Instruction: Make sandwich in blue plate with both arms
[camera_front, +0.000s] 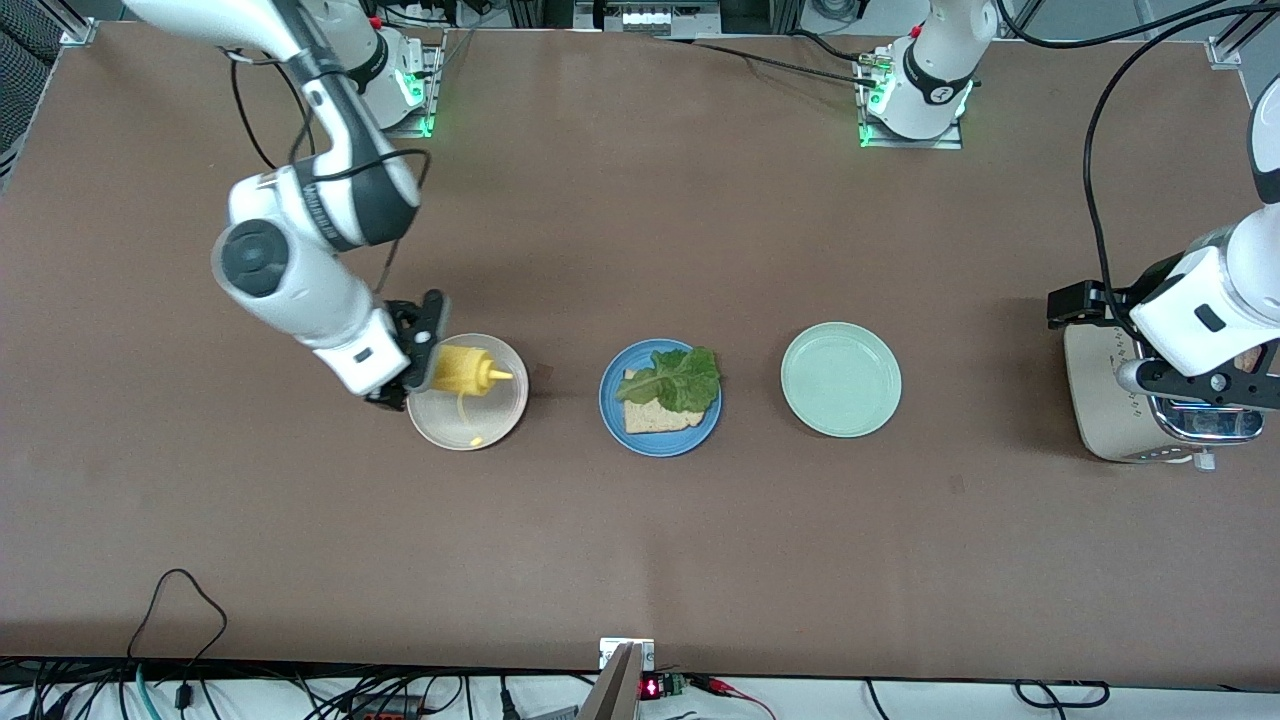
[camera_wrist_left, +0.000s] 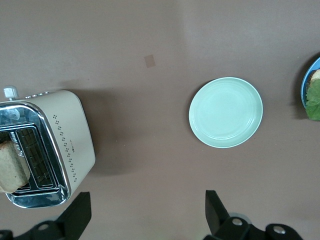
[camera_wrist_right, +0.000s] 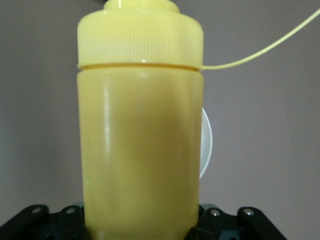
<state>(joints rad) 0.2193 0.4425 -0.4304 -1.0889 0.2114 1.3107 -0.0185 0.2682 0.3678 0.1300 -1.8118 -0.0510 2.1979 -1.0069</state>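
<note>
The right pincer (camera_front: 425, 375) grips a yellow plastic squeeze bottle (camera_front: 468, 371), nozzle pointing toward the round sky-blue plate (camera_front: 612, 412) alongside; the left pincer (camera_wrist_left: 145, 212) hangs wide beside the beige toaster (camera_wrist_left: 65, 145).

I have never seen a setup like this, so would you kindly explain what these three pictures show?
Two white robot arms work at a brown table. One picture looks down from across the table; the others come from cameras on each wrist. On the table lie a cream plate, a blue plate holding a bread slice under lettuce, a mint-green plate, and a toaster with bread in it. The right end effector holds a yellow squeeze bottle over the cream plate. The left end effector is open over the toaster.
</note>
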